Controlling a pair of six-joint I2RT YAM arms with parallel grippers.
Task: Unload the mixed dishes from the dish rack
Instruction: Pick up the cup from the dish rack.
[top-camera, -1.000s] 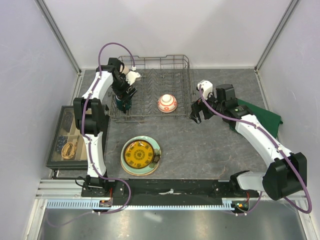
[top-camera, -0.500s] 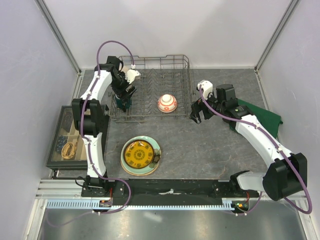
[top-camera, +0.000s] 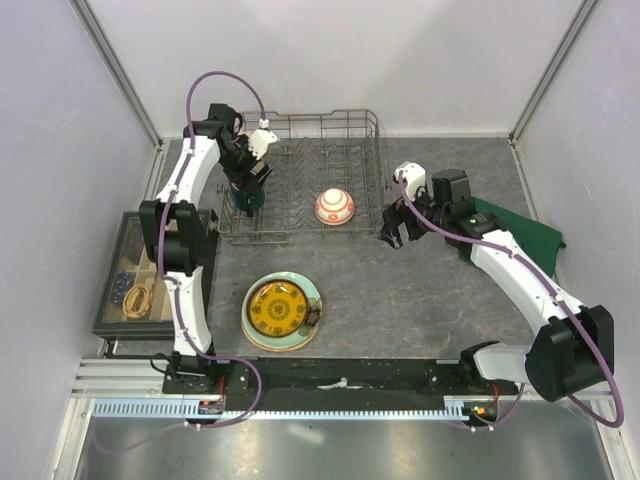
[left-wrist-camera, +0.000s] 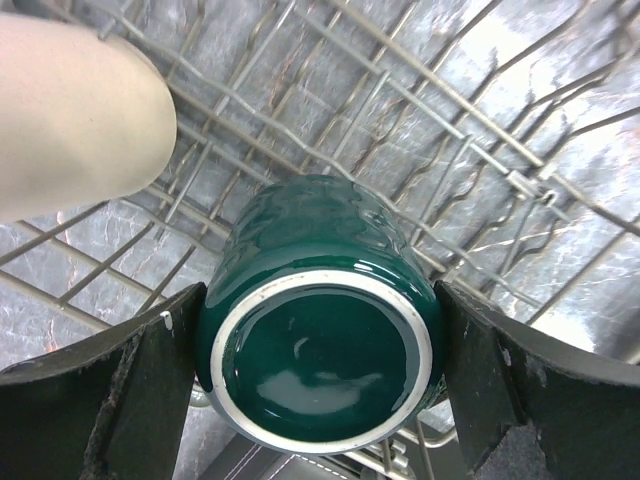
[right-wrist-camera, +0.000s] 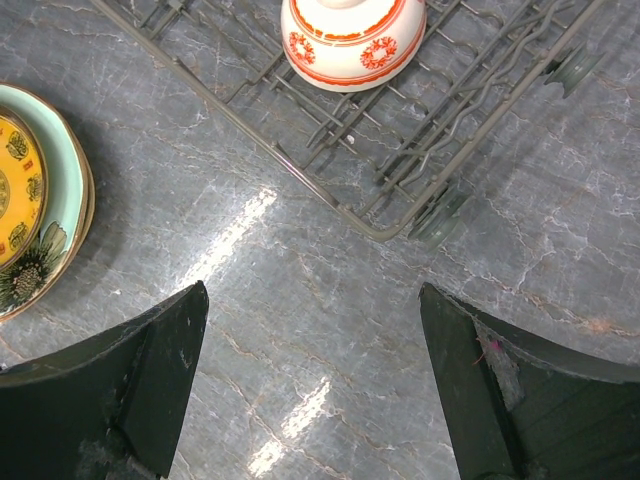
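Top view: your left pincer (top-camera: 246, 196) is lifting the dark green mug at the left end of the dish rack (top-camera: 374, 160). The red-and-white patterned bowl (top-camera: 335, 206) is sitting near the rack's middle, apparently mouth-down. Your right pincer (top-camera: 392, 232) is hovering over the grey worktop (top-camera: 420, 300) just off the rack's right front corner. In front of the rack, the small yellow dark-patterned plate (top-camera: 276, 308) is lying on the pale-green flower plate (top-camera: 313, 297). A dark-framed tray (top-camera: 109, 270) is sitting far left, and a green cloth (top-camera: 522, 232) right.

Left wrist view: the pincer (left-wrist-camera: 318, 335) has closed on the mug (left-wrist-camera: 320, 355) and is lifting it. Both fingers (left-wrist-camera: 130, 400) are pressing its sides, and its ringed base is facing the camera. The tall beige cup (left-wrist-camera: 70, 110) is lying on the wires just beside it, upper left.

Right wrist view: the pincer (right-wrist-camera: 312, 292) is standing wide apart and gripping nothing, with bare worktop (right-wrist-camera: 330, 420) between its fingers (right-wrist-camera: 510, 390). The bowl (right-wrist-camera: 350, 35) is resting inside the rack (right-wrist-camera: 380, 232), and the plates are showing at the left edge.
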